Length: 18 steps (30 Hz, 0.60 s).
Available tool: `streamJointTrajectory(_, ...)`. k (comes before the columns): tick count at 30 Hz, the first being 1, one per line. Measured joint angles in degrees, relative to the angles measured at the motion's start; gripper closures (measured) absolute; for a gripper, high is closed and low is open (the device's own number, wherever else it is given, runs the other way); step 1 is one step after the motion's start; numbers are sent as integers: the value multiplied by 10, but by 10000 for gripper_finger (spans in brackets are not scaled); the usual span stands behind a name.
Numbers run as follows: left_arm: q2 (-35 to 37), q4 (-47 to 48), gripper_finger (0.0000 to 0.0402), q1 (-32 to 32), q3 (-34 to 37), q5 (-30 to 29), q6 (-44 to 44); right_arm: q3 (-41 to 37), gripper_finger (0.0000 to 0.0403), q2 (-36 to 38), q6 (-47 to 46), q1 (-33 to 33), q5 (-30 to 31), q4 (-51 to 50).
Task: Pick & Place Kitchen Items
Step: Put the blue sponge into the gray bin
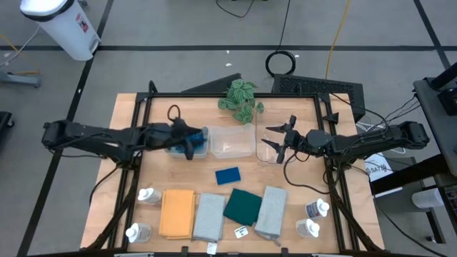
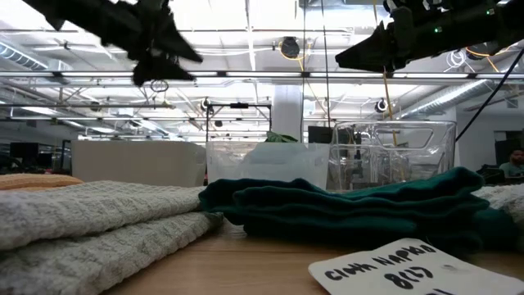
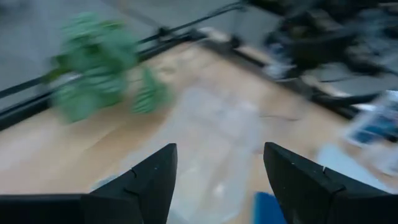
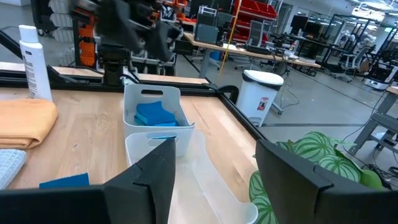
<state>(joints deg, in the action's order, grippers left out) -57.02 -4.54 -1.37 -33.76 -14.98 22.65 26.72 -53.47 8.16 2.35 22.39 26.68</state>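
Folded cloths, orange (image 1: 177, 213), two pale grey-blue (image 1: 209, 216) and dark green (image 1: 243, 205), line the lower edge of the bench (image 1: 128, 135), white squeeze bottles (image 1: 146, 195) at both lower corners. At centre lies one blue sponge (image 1: 228, 175). Farther up, the left gripper (image 1: 190, 139) hovers spread, empty, over the left bin (image 1: 202, 143) holding sponges; the right gripper (image 1: 280, 141) hangs spread, empty, at the right bin (image 1: 268, 146).

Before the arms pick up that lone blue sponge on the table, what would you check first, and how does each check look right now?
1. Loose blue sponge lies alone on bare wood, nothing on it: ok.
2. Left gripper open and empty: ok.
3. Right gripper open and empty: ok.
4. Left bin holding sponges has room for another: ok.
5. Grippers apart from each other, middle bin between them: ok.
6. Plant clear of the sponge: ok.
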Motion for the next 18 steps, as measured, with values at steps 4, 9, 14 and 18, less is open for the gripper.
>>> streamJointTrajectory(4,-66,-92,156,21,0,71,-36,0,207,0,0,0,0,0)
streamJointTrajectory(9,-176,-181,156,54,1,155,-69,0,207,0,0,0,0,0)
streamJointTrajectory(14,-281,-244,156,89,1,165,-61,0,207,0,-1,0,0,0)
streamJointTrajectory(18,-345,-264,156,116,1,166,-49,0,207,0,0,0,0,0)
